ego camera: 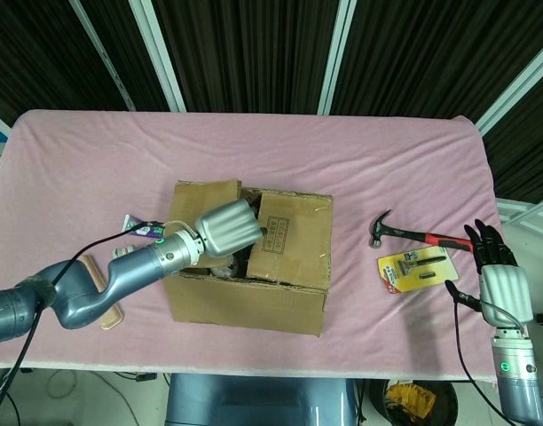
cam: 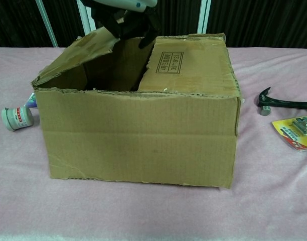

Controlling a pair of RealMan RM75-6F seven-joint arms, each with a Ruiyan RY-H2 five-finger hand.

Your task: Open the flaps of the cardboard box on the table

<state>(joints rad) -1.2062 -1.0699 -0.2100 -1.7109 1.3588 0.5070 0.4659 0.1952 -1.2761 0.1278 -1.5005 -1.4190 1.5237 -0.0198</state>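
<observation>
Box (ego camera: 254, 266) sits mid-table. Left hand (ego camera: 227, 228) has fingers hooked under the left flap (cam: 88, 47), lifting it, half raised. Right flap (ego camera: 294, 240) lies flat. Right hand (ego camera: 502, 280) idles right of box, holding nothing, fingers straight. Next, likely: fold left flap fully outward, then hook right flap's seam edge.

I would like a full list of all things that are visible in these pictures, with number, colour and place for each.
brown cardboard box: one, middle of the table, its left top flap raised, its right top flap lying flat
pink cloth-covered table: one, under everything
small white jar with red label: one, left of the box
purple and white tube: one, left of the box, behind the jar
hammer with red and black handle: one, right of the box
yellow blister pack holding a metal tool: one, in front of the hammer
left hand: silver with black fingers, at the raised flap
right hand: silver with black fingers, at the table's right edge, holds nothing
</observation>
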